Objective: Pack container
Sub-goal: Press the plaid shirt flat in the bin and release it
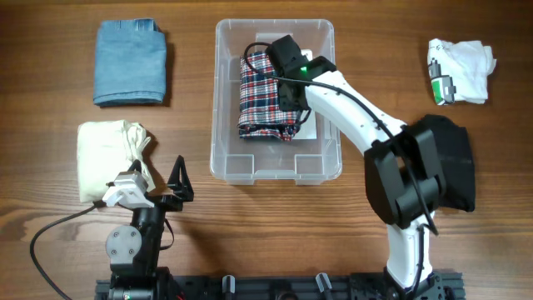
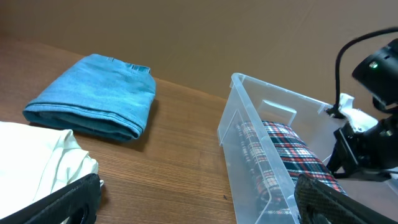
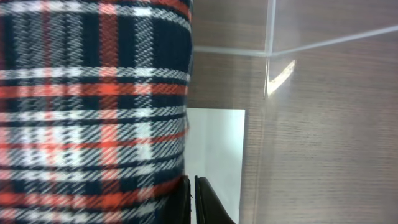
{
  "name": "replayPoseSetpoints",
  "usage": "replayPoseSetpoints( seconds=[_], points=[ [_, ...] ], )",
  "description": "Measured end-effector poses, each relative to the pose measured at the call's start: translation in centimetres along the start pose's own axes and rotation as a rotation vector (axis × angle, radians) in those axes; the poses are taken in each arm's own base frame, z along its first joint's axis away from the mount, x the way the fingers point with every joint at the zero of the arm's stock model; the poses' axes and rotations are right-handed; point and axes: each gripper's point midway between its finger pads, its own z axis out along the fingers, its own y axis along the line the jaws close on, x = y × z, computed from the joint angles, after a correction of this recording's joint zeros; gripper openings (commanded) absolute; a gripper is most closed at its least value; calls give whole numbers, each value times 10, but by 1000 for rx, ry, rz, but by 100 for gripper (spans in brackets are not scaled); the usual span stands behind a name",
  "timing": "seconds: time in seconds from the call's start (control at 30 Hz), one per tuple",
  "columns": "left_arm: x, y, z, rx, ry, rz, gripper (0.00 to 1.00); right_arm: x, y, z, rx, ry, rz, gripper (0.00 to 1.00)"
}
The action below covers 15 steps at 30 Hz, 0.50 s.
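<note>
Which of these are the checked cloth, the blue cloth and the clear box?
checked cloth [image 1: 260,104]: overhead view, middle of the folded fabric.
blue cloth [image 1: 130,62]: overhead view, centre of the top fold.
clear box [image 1: 275,169]: overhead view, its near wall.

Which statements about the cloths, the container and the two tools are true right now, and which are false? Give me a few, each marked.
1. The plaid cloth lies inside the container. True.
2. The blue cloth is in the container. False: the blue cloth lies folded on the table, left of the container.
3. The left tool is open and holds nothing. True.
4. The right tool hangs over bare table. False: the right tool is down inside the container, at the edge of the plaid cloth.
</note>
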Motion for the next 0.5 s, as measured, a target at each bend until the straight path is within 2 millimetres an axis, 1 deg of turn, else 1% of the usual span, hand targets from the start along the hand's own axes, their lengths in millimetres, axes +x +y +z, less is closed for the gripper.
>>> replayPoseSetpoints(
  seconds=[0.13,0.33,0.5],
  points=[
    [0,0,0,0,0,0,100,-3,4,1,-19,-9,4,5],
    [0,0,0,0,0,0,100,-3,22,0,-120,0,14,5],
    [0,0,0,0,0,0,100,-5,30,-1,-161,-2,20,5]
  ],
)
